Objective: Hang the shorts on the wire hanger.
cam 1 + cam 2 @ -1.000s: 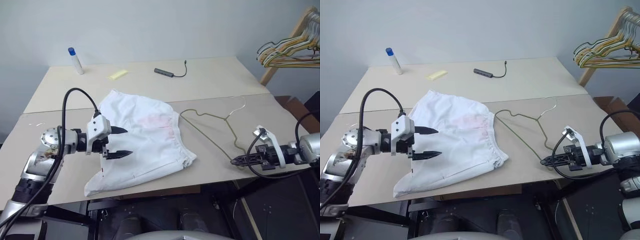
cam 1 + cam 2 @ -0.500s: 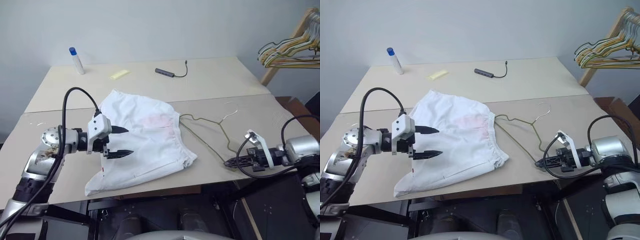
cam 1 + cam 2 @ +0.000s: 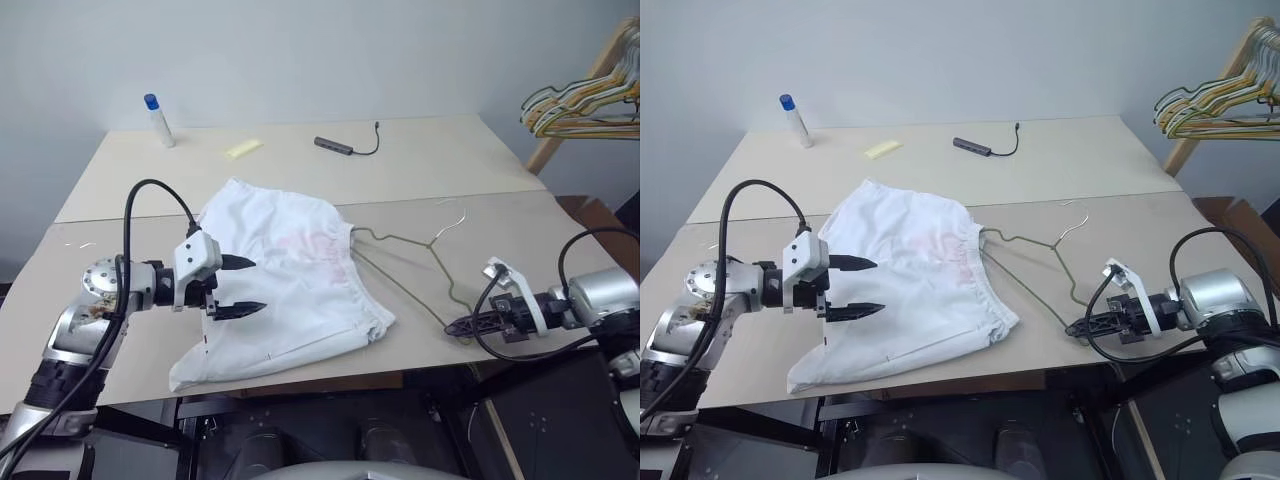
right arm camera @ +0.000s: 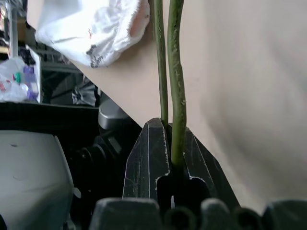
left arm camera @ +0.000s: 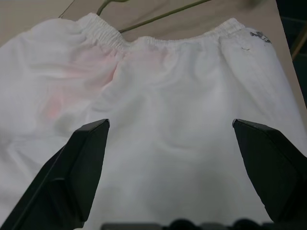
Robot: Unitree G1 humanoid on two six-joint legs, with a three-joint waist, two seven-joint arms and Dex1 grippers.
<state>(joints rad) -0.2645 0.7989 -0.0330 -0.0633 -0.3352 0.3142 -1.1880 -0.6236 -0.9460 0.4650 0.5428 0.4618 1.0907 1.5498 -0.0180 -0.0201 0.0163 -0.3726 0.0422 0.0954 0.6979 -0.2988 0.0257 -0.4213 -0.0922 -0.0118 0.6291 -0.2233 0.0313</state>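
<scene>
Right gripper (image 3: 1077, 327): jaws clenched on the thin olive-gold wire hanger (image 3: 1040, 264) at its corner near the beige surface (image 3: 1060, 160) front edge. Left gripper (image 3: 862, 287): jaws spread wide, released, hovering level over the white cloth shorts (image 3: 920, 275), which lie flat mid-surface.

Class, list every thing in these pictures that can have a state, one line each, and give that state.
shorts: lying rumpled on the table, not on the hanger
wire hanger: flat on the table, one corner pinched, far end at the waistband
left gripper: open, above the shorts
right gripper: shut on the wire hanger
tube: upright, blue cap on
hanger bunch: hanging from a wooden rack
</scene>
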